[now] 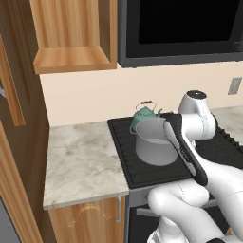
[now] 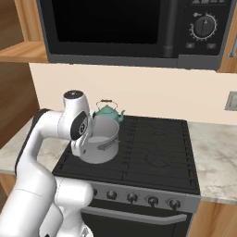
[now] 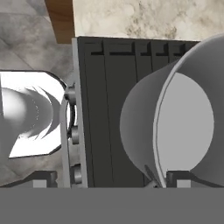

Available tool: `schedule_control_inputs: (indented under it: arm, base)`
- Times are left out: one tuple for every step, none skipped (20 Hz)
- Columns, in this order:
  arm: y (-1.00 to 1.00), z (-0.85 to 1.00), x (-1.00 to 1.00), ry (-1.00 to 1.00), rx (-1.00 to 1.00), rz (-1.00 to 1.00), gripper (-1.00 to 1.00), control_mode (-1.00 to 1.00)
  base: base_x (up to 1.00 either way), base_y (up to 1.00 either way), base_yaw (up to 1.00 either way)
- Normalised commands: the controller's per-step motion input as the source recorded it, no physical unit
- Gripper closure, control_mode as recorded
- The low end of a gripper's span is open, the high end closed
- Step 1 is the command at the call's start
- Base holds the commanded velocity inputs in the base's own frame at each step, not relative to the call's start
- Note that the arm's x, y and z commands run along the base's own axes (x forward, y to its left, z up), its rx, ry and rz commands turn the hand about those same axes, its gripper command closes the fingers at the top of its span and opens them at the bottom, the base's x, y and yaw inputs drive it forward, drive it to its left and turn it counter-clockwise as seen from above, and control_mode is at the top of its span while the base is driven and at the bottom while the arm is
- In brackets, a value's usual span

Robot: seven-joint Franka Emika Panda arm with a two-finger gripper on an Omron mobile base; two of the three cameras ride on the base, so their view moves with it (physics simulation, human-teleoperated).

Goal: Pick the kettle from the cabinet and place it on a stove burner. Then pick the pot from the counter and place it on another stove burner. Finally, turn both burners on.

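1. My hand [image 3: 111,179] is spread wide: in the hand view its two dark fingertips [image 3: 43,178] stand far apart along the bottom edge, one at lower left, the other at lower right against the pot's rim.
2. I am holding nothing; the rim sits just inside my right-hand tip, and I cannot tell whether it touches.
3. The wide grey brushed-metal stockpot [image 1: 153,144] stands upright on the front left section of the black cast-iron stove grates [image 2: 159,150], in the middle of the left base view, partly behind my white forearm.
4. From the right base view the stockpot [image 2: 102,141] sits centre-left, its pale inside showing.
5. In the hand view the stockpot [image 3: 175,127] takes up the right half, seen from above.
6. The small teal-green rounded kettle [image 1: 143,115] with its thin dark arched handle stands just behind the stockpot on the rear left grate; in the right base view the kettle [image 2: 108,112] peeks above the stockpot's rim.
7. The pale beige marble-patterned bench [image 1: 80,156] lies at the left of the left base view.
8. The light orange-brown wooden wall cabinet [image 1: 73,33] hangs at upper left, its shelf open.
9. A row of round dark knobs [image 2: 132,197] runs along the stove front, lower centre of the right base view.
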Motion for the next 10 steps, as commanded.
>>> schedule_control_inputs:
  arm:
    - [0.0,0.25,-0.27,-0.09,0.0,0.0,-1.0,-1.0]
    - [0.0,0.21,-0.25,-0.06,0.0,0.0,-1.0,-1.0]
    - [0.0,0.19,-0.23,-0.04,0.0,0.0,-1.0,-1.0]
    - [0.0,0.18,-0.22,-0.03,0.0,0.0,-1.0,-1.0]
    - [0.0,0.18,-0.21,-0.03,0.0,0.0,-1.0,-1.0]
    - [0.0,0.16,-0.21,-0.05,0.0,0.0,-1.0,-1.0]
    - [0.0,0.14,-0.21,-0.05,0.0,0.0,-1.0,-1.0]
    - [0.0,0.14,-0.21,-0.05,0.0,0.0,-1.0,-1.0]
    - [0.0,0.11,-0.22,-0.05,0.0,0.0,-1.0,-1.0]
    - [0.0,0.12,-0.23,-0.06,0.0,0.0,-1.0,-1.0]
  base:
    - [0.0,0.0,0.0]
    - [0.0,0.0,0.0]
    - [0.0,0.0,0.0]
    - [0.0,0.0,0.0]
    - [0.0,0.0,0.0]
    - [0.0,0.0,0.0]
    - [0.0,0.0,0.0]
    - [0.0,0.0,0.0]
    - [0.0,0.0,0.0]
    - [0.0,0.0,0.0]
